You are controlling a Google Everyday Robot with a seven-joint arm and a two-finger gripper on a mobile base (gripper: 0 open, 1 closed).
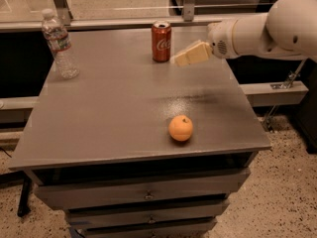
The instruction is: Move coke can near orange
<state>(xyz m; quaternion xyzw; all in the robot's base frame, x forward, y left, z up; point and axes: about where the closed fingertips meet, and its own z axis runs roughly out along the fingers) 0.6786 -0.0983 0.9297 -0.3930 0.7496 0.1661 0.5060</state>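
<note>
The coke can (161, 41) is red with white script and a silver top. It stands upright near the far edge of the grey table (99, 113). The orange (181, 128) lies near the table's front right, well in front of the can. My gripper (184, 57), cream-coloured on a white arm (262, 31) reaching in from the right, hovers just right of the can at about its height, a small gap away. It holds nothing.
A clear plastic water bottle (58, 43) stands upright at the table's far left. The table top sits over drawers (143, 197). A metal rail (124, 21) and glass panel run behind the table's far edge.
</note>
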